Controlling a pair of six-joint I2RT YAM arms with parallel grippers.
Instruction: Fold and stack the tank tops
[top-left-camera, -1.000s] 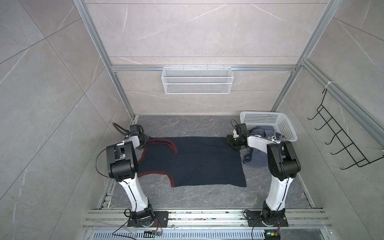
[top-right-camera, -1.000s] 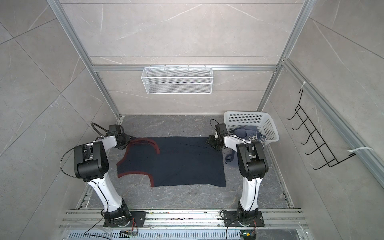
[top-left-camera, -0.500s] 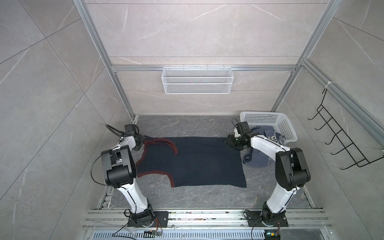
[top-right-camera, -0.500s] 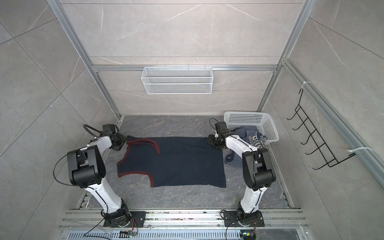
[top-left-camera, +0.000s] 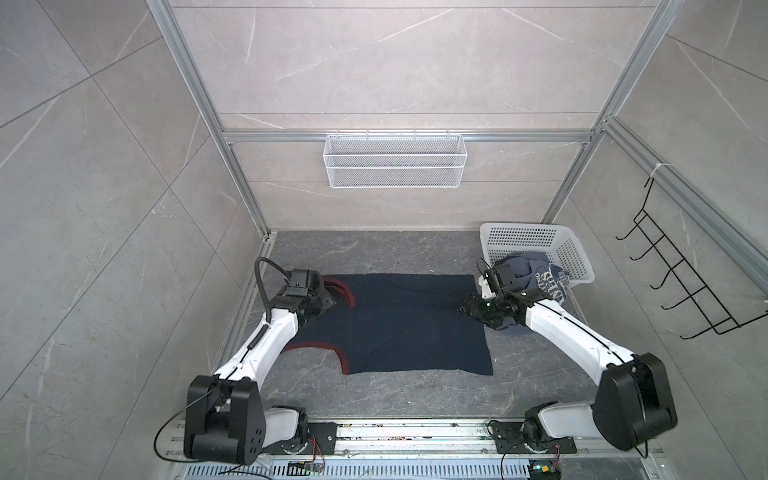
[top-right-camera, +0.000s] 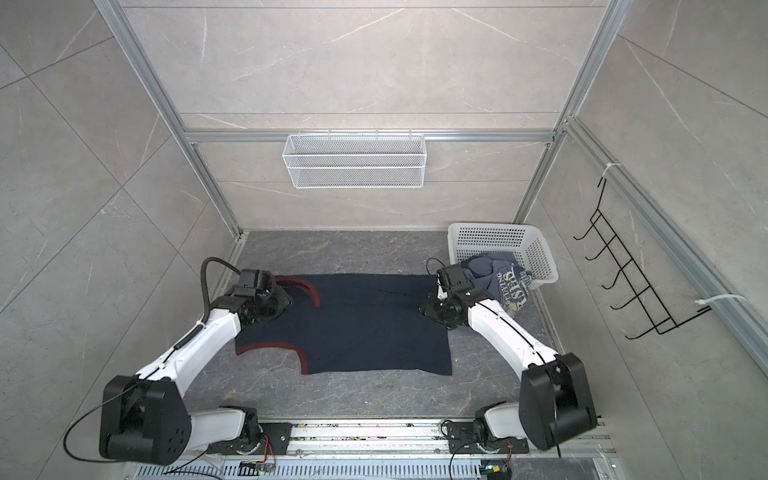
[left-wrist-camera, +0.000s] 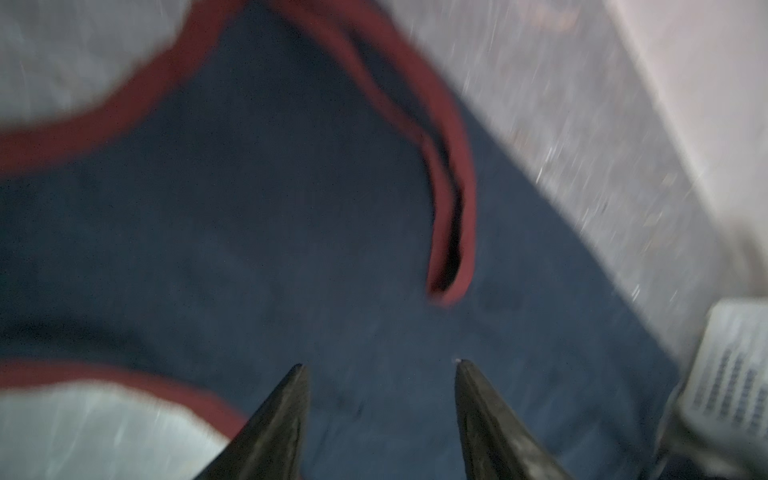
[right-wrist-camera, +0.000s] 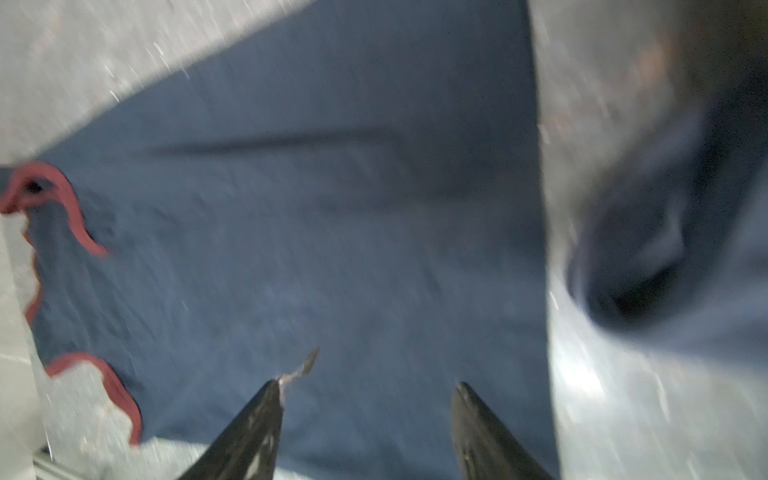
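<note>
Left gripper (left-wrist-camera: 380, 365): jaws apart, nothing between them. It hovers over the navy top (top-left-camera: 407, 328) at the strap end, the end farthest from the basket (top-left-camera: 523, 237). Right gripper (right-wrist-camera: 365, 382): also apart and empty, over the hem end nearest the basket. Both wrist views are motion-blurred, but the tips are clear of the cloth.

Change over the last second:
- Left jaws have spread from a narrower gap.
- Both arms reached out with the grippers at the top's back-edge corners. Now they sit higher and pulled in over the cloth.
- The navy top hasn't shifted. It lies flat beside the basket, with maroon trim showing at the straps and armhole and no print visible.

My read: the spread is done and released, and fold 1 hasn't started. 0 of 2 tops folded.

Containers:
- The basket holds part of the blue top (top-left-camera: 544, 282), bunched up. The rest spills over the rim onto the table (top-left-camera: 374, 399), lettering up. It lies near the navy hem, and the right wrist view shows a strip of table between them.
- Wire tray (top-left-camera: 392, 166) on the back wall, well apart from the basket: nothing visible in it.
</note>
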